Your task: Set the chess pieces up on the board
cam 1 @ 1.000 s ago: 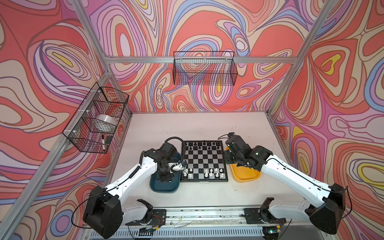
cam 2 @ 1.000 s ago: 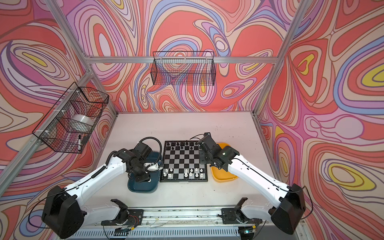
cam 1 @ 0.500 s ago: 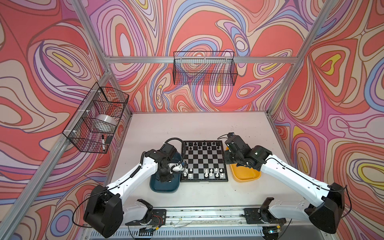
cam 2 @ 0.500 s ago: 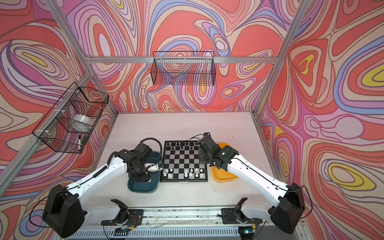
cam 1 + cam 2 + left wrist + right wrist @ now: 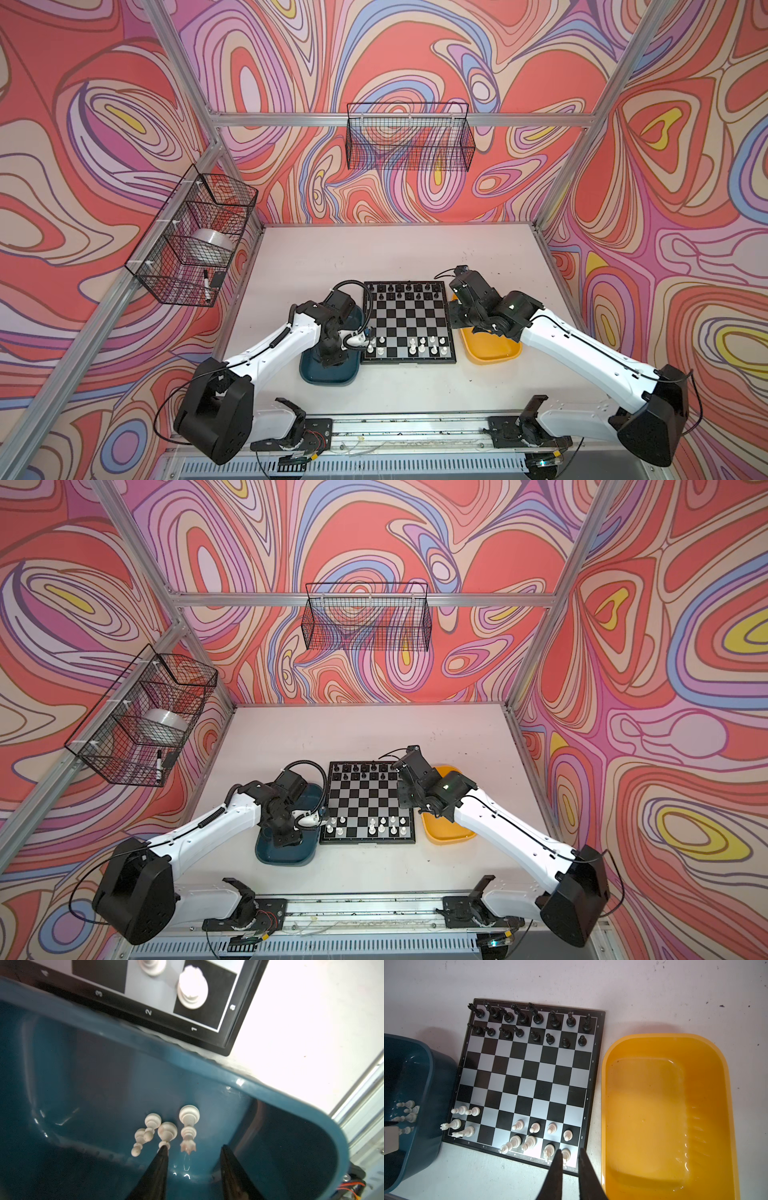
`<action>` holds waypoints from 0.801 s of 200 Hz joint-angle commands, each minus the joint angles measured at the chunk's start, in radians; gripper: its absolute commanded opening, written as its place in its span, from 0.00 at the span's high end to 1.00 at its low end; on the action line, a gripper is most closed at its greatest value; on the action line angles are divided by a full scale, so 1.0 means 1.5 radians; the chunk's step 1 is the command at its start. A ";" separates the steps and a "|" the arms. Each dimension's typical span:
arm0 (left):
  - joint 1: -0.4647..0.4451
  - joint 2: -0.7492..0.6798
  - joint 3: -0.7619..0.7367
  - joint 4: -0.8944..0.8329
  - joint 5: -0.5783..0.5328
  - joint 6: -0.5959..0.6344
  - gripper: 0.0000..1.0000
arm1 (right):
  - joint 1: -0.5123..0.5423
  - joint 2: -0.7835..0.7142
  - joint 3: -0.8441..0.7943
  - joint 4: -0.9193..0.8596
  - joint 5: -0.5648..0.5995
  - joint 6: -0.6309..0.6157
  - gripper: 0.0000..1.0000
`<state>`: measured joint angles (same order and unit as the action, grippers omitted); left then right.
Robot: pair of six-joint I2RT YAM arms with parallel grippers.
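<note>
The board (image 5: 409, 322) (image 5: 527, 1076) lies mid-table. Black chess pieces (image 5: 529, 1020) fill its two far rows. White chess pieces (image 5: 533, 1134) stand on part of its two near rows. Several more white pieces (image 5: 153, 1130) lie on their sides in the teal tray (image 5: 228, 1076) (image 5: 328, 374). My left gripper (image 5: 193, 1148) is down in that tray and open. The crown end of a lying white queen (image 5: 188, 1126) sits between its fingertips, and one fingertip (image 5: 163, 1153) touches a neighbouring piece. My right gripper (image 5: 570, 1151) hovers over the board's near right corner, shut and holding nothing.
The yellow tray (image 5: 490, 349) (image 5: 664, 1105) sits right of the board with no pieces in it. A wire basket (image 5: 195, 241) with a tape roll hangs on the left wall and another basket (image 5: 409, 137) on the back wall. A metal rail (image 5: 407, 428) runs along the front edge.
My left wrist has shifted slightly over the teal tray and its jaws have narrowed a little. The right arm has stayed put.
</note>
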<state>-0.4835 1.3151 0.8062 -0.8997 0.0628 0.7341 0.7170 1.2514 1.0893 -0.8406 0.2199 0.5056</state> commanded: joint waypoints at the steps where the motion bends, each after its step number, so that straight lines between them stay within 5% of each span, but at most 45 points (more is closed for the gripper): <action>1: 0.003 0.007 -0.011 0.010 -0.005 0.020 0.58 | 0.004 0.003 0.012 -0.001 0.003 -0.005 0.85; 160: 0.003 0.036 -0.021 0.030 0.002 0.015 0.73 | 0.005 0.003 0.012 -0.003 0.003 -0.005 0.85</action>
<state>-0.4835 1.3582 0.7887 -0.8558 0.0589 0.7406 0.7170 1.2560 1.0939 -0.8413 0.2199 0.5053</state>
